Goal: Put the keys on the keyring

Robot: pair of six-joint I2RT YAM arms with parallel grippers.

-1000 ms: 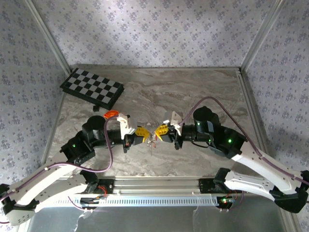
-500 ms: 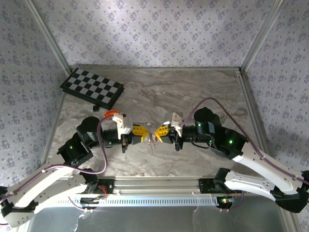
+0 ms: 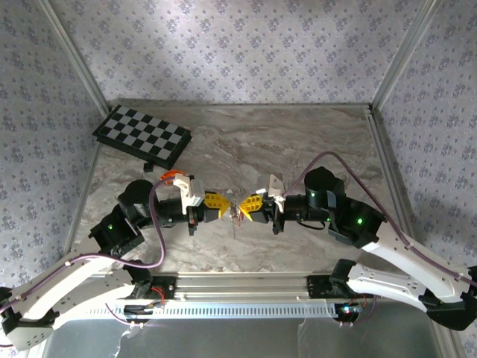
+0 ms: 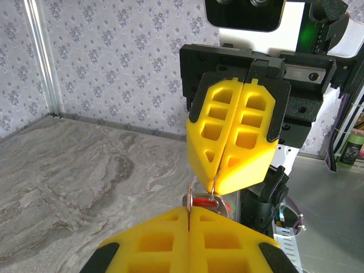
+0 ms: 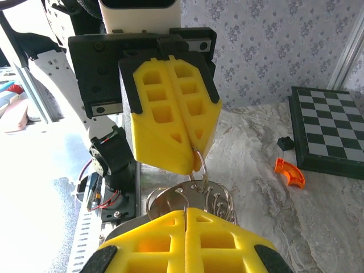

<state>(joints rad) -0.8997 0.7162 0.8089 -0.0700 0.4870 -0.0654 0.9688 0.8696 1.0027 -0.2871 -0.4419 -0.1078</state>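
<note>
The left gripper (image 3: 226, 209) and the right gripper (image 3: 241, 212) meet tip to tip over the middle of the marbled table (image 3: 298, 142). Both pairs of yellow fingers are pressed flat together.

In the right wrist view the left gripper (image 5: 193, 166) pinches one thin silvery loop of the keyring (image 5: 218, 197). The keyring's other wire rings bunch at the closed tip of the right gripper (image 5: 186, 211) (which strand it nips cannot be told).

From the left wrist, a red key head (image 4: 206, 201) sits just beyond the left gripper (image 4: 188, 211). It is directly under the right gripper (image 4: 216, 185), which clamps a fine wire.

A checkerboard (image 3: 141, 136) lies at the back left. An orange curved piece (image 3: 172, 176) and a small black block (image 5: 285, 143) lie beside it.
</note>
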